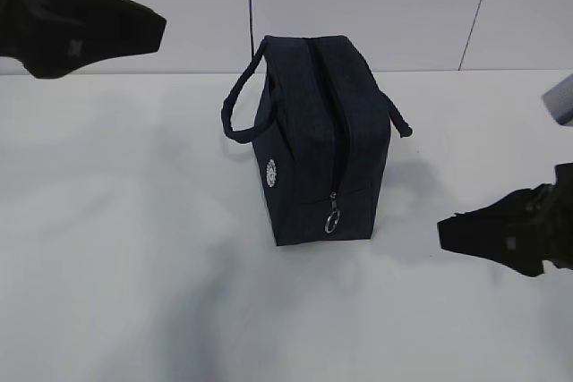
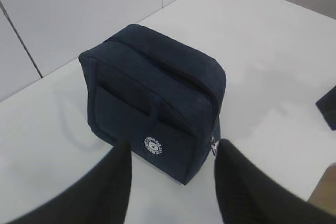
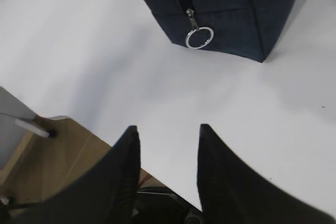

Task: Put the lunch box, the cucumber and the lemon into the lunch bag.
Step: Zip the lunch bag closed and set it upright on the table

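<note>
The dark navy lunch bag (image 1: 318, 136) stands upright on the white table, its top zipper closed, the metal ring pull (image 1: 332, 220) hanging at the near end. It also shows in the left wrist view (image 2: 152, 98) and the right wrist view (image 3: 226, 3), with the ring pull (image 3: 199, 37) in sight. My left gripper (image 1: 148, 33) is open and empty, raised at the upper left, well away from the bag. My right gripper (image 1: 448, 232) is open and empty, low at the right of the bag near the table's front edge. The lunch box, cucumber and lemon are out of view.
The white table (image 1: 134, 221) spreads around the bag. Its front edge (image 3: 89, 135) shows in the right wrist view, with wooden floor below. A white panelled wall (image 1: 376, 6) stands behind. A grey object (image 1: 562, 100) shows at the left edge of the right wrist view.
</note>
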`<action>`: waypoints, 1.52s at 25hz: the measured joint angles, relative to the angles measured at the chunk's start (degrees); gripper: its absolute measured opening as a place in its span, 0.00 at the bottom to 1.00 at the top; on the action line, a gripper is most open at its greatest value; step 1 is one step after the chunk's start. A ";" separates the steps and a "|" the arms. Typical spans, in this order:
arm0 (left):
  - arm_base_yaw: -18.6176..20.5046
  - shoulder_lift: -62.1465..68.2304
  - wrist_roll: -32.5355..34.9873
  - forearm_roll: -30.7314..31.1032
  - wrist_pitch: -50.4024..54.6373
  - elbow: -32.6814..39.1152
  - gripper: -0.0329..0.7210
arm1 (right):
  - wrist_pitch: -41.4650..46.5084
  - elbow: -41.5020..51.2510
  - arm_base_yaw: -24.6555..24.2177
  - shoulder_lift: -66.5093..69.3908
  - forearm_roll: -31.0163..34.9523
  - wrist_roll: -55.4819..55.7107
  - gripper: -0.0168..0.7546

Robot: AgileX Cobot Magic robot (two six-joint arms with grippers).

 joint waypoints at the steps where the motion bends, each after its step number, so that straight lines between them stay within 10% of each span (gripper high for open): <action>1: 0.00 0.00 0.00 -0.24 0.00 0.00 0.54 | -0.40 -0.76 1.68 1.42 0.12 0.00 0.39; 14: 0.00 -0.05 0.00 -1.95 -0.67 0.00 0.54 | -22.25 -5.52 18.78 13.69 8.28 1.67 0.39; 27: 0.00 -0.05 0.00 -2.06 -2.46 0.00 0.54 | -21.34 -13.09 19.51 25.99 19.67 2.18 0.39; 38: 0.00 -0.05 0.00 -2.06 -2.55 0.00 0.50 | -23.86 -13.49 19.85 27.10 20.97 2.32 0.61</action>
